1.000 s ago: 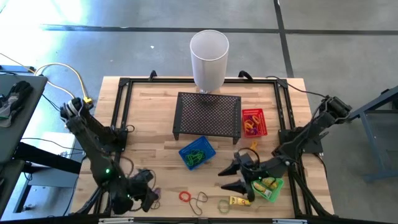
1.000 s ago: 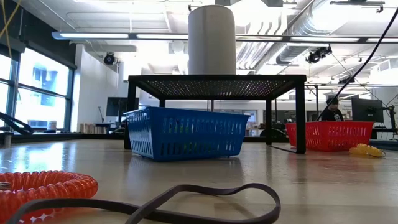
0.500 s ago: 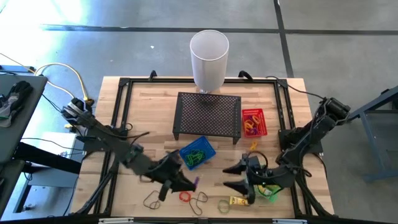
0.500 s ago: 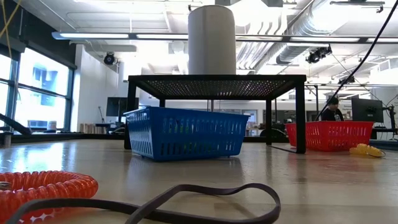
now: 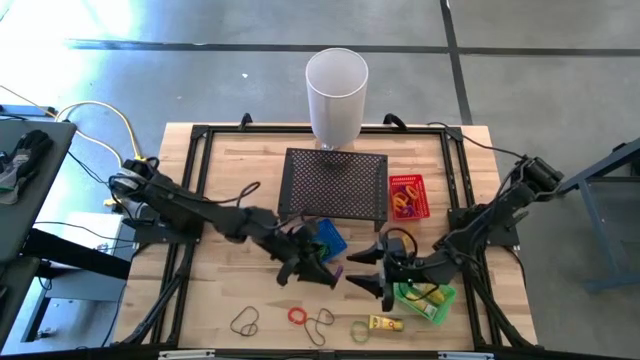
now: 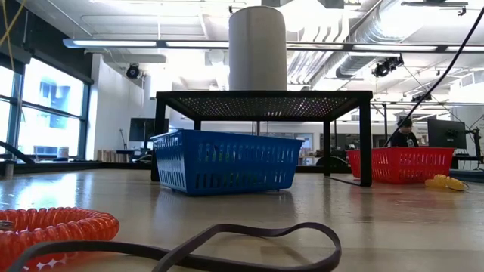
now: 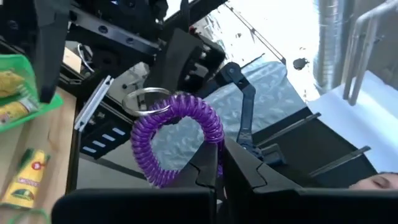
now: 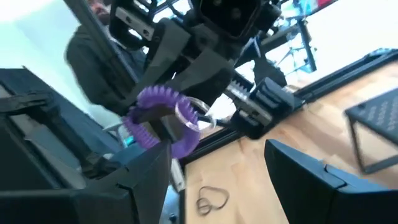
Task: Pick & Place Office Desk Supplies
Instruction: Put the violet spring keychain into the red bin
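Observation:
My left gripper (image 5: 326,274) is shut on a purple spiral coil loop (image 7: 177,137) that carries a metal ring (image 7: 146,102). It hovers above the table's middle, just in front of the blue basket (image 5: 318,243). My right gripper (image 5: 362,272) stands open right opposite, fingers pointing at the coil (image 8: 158,118), with nothing between them. A red coil (image 5: 297,316), an olive band (image 5: 320,320), a dark band (image 5: 245,321), a green band (image 5: 360,330) and a yellow tube (image 5: 385,323) lie flat near the table's front edge. My left gripper pinches one side of the purple coil's loop (image 7: 213,144) between its two shut fingers (image 7: 205,171). The fingers come in about level, pointing toward the table's right. The loop stands out past the fingertips, lifted clear of the table, the metal ring on its opposite side.
A black mesh stand (image 5: 336,185) is at the table's centre, a white cylinder (image 5: 336,95) behind it. A red basket (image 5: 408,196) with loops sits to the stand's right. A green basket (image 5: 425,300) with yellow pieces is under my right arm. The low view shows the red coil (image 6: 53,227) and a dark band (image 6: 227,245).
My left gripper has carried the purple coil from the table's near left corner toward the right and up, to just in front of the blue basket. It has tipped from pointing down to about level and rolled, staying shut on the coil.

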You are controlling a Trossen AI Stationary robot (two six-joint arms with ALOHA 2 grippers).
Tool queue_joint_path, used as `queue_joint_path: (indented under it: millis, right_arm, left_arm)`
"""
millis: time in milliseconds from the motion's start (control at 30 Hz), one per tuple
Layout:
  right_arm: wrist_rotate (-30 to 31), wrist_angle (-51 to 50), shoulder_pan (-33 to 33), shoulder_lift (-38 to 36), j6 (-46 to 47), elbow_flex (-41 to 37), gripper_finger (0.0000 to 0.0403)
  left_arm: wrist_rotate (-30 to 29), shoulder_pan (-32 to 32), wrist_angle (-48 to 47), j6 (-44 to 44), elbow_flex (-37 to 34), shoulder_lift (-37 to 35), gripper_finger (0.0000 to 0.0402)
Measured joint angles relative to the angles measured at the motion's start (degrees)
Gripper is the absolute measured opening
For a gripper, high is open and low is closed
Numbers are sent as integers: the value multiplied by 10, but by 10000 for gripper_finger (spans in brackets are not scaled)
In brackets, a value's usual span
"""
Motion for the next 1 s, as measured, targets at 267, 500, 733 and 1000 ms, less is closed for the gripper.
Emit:
queue_joint_path:
  millis: [267, 500, 733, 1000]
  right_arm:
    - [-70, 12, -41, 0, -36, 0, 247]
    - [-162, 29, -73, 0, -36, 0, 247]
    - [-165, 26, -76, 0, -82, 0, 235]
    - [-183, 18, -76, 0, -96, 0, 115]
  left_arm:
    - [58, 29, 2, 10, 0, 0, 1]
    - [73, 42, -12, 11, 0, 0, 1]
    - [74, 51, -24, 13, 1, 0, 1]
    - [81, 59, -44, 13, 1, 0, 1]
